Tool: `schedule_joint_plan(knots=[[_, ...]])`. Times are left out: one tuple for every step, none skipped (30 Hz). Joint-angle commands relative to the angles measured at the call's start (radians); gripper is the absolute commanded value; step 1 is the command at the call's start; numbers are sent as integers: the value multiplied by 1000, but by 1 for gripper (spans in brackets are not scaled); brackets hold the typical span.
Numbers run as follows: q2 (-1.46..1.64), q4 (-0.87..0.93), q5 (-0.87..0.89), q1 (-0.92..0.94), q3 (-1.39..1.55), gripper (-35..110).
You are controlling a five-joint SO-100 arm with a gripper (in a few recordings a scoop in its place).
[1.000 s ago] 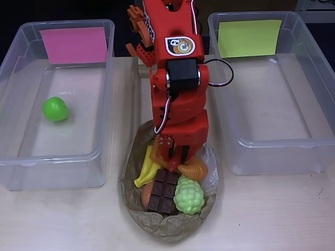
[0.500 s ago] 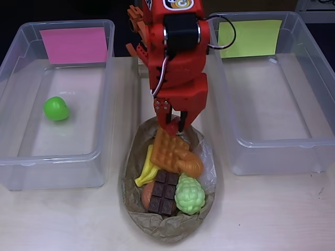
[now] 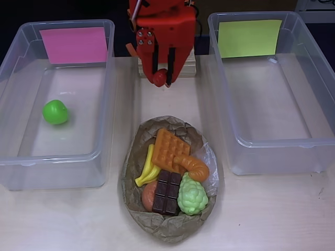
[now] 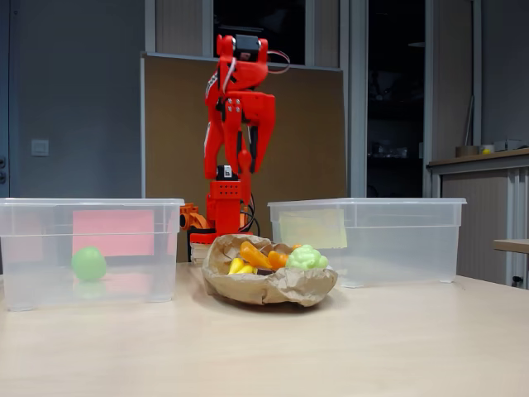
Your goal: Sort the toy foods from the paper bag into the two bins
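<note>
High above the table's back middle, my red gripper (image 3: 162, 79) (image 4: 245, 165) is shut on a small red chili (image 3: 158, 77). Below it lies the crumpled paper bag (image 3: 167, 230) (image 4: 264, 289), which holds an orange waffle (image 3: 170, 149), a croissant (image 3: 194, 168), yellow bananas (image 3: 148, 170), a brown chocolate bar (image 3: 167, 193), pale green grapes (image 3: 191, 194) and a partly hidden donut (image 3: 147, 197). A green apple (image 3: 55, 112) (image 4: 88, 264) rests in the left bin (image 3: 15, 162) (image 4: 91, 203) with the pink sheet. The right bin (image 3: 272, 144) (image 4: 368, 203), with the yellow-green sheet, holds no toy.
The arm's base stands on a wooden block (image 3: 187, 67) at the back between the bins. Bare table (image 3: 272, 214) stretches in front of the bins and on both sides of the bag.
My gripper has risen out of the bag and drawn back toward the base with the chili in it. The waffle and croissant it covered now show.
</note>
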Motion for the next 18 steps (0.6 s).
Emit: schedule_joint_plan(knots=[[144, 12, -71, 103, 34, 3], [172, -9, -101, 137, 51, 3], [201, -34, -135, 169, 60, 3], [229, -63, -170, 202, 66, 3], [256, -91, -212, 236, 69, 2], [281, -115, -256, 272, 67, 2], [298, -133, -301, 308, 61, 2], [311, -147, -344, 345, 49, 2], [328, -164, -391, 387, 40, 2], [345, -179, -431, 428, 37, 2], [359, -187, -468, 471, 37, 2], [373, -199, -499, 514, 44, 2], [388, -216, -525, 560, 66, 2], [400, -230, -548, 614, 100, 2], [408, -244, -563, 663, 144, 2], [416, -264, -574, 709, 195, 2], [416, -279, -581, 753, 247, 2], [416, -301, -592, 793, 298, 2]])
